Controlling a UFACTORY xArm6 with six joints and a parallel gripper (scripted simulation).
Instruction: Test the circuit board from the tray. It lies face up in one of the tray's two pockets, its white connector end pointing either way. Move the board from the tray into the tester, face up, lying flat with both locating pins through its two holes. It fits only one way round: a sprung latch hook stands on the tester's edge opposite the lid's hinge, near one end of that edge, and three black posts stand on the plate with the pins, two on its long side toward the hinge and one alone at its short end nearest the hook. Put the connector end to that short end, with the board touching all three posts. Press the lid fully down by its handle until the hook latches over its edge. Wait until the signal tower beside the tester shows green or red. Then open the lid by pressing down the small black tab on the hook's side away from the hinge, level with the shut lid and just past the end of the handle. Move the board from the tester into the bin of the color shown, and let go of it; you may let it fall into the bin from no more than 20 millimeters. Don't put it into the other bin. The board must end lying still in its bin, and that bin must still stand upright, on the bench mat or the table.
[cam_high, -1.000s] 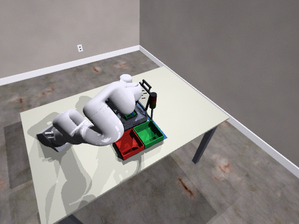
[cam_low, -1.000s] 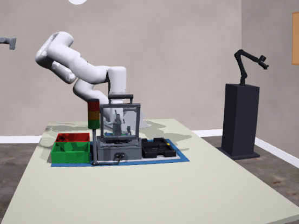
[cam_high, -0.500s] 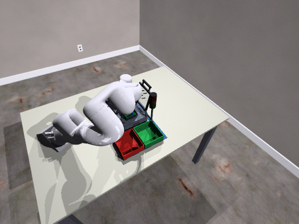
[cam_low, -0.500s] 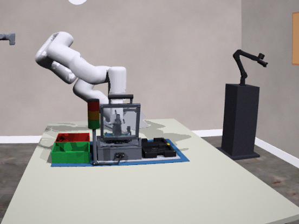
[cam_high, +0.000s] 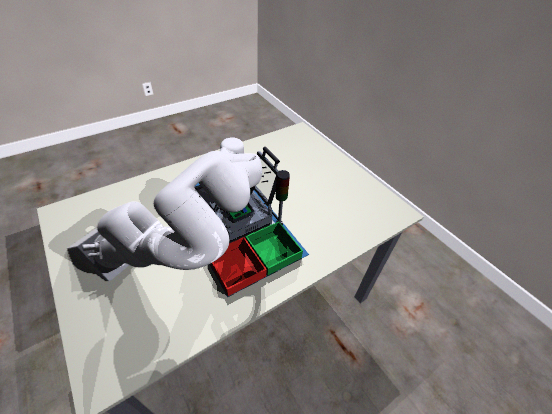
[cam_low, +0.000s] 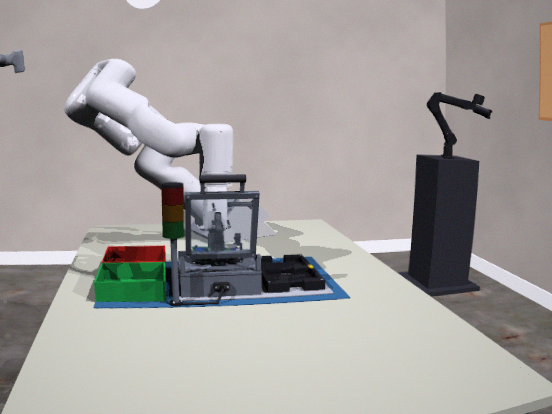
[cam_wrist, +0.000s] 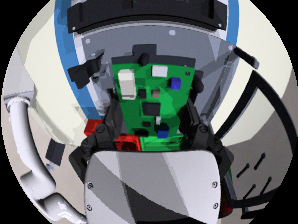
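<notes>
My gripper (cam_low: 217, 243) (cam_wrist: 151, 103) is shut on the circuit board (cam_high: 240, 213) (cam_wrist: 150, 117), one finger at each long side. The board is face up and level, over the pin plate of the tester (cam_low: 220, 284) (cam_wrist: 100, 45); it looks slightly raised, but the exact gap is hidden. Its white connector end is at the top of the wrist view, toward the lone black post (cam_wrist: 143, 59). The latch hook (cam_wrist: 85, 73) stands left of the board. The lid (cam_low: 256, 225) (cam_wrist: 234, 107) stands open, with its handle (cam_high: 268, 157) (cam_low: 223, 178) up. Pins and holes are hidden.
The signal tower (cam_high: 282, 186) (cam_low: 173, 210) shows no lit colour. The red bin (cam_high: 235, 285) (cam_low: 134, 249) and green bin (cam_high: 282, 265) (cam_low: 130, 291) stand upright on one side. The black tray (cam_low: 295, 285) (cam_wrist: 145, 12) is on the other side.
</notes>
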